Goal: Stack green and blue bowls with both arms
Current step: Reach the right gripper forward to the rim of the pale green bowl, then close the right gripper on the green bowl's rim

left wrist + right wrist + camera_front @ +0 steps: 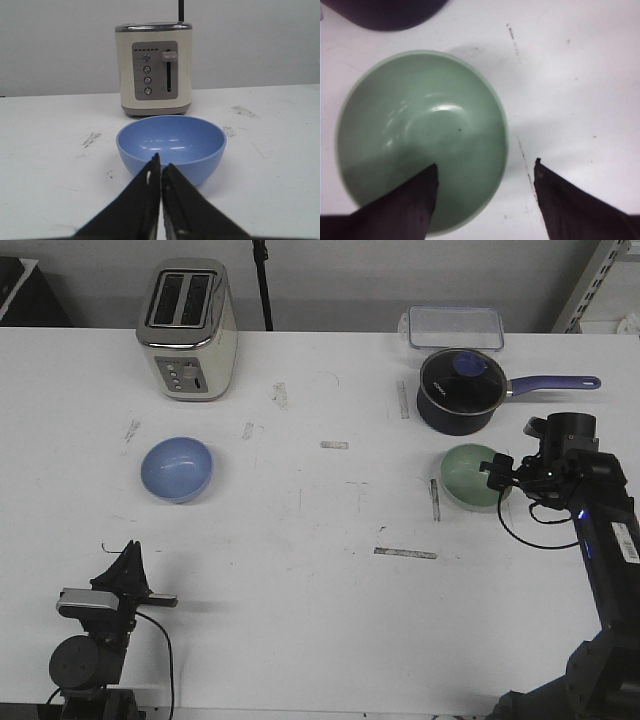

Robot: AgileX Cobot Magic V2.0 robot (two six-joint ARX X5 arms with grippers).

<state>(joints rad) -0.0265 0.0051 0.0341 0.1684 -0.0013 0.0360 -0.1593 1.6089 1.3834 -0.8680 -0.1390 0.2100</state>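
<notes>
A big white table (300, 540) fills the front view. It has little grey scuff marks and bits of tape on it. Behind the table is a pale grey wall.

At the upper left of the front view stands a cream and silver toaster (187, 330). At the upper right sits a dark navy saucepan (462, 390) with a glass lid and a purple handle that points to the right. Just behind the pan is a clear plastic box (453, 327).

The blue bowl (177, 468) sits at the left of the middle of the front view, below the toaster. It stands the right way up and nothing is touching it. The green bowl (472, 476) sits at the right of the middle, just below the saucepan. The two bowls are well apart.

The left gripper (128, 562) is at the lower left of the front view, near the table's front edge. In the left wrist view its two black fingers (145, 200) are pressed together and hold nothing. They point at the blue bowl, with the toaster behind it.

The right gripper (497, 473) is at the right side of the front view, right at the green bowl's edge. In the right wrist view its fingers are spread wide. One finger (405, 210) is inside the green bowl and the other is outside over the table, so the bowl's rim sits between them. The jaws are not squeezing the rim.
</notes>
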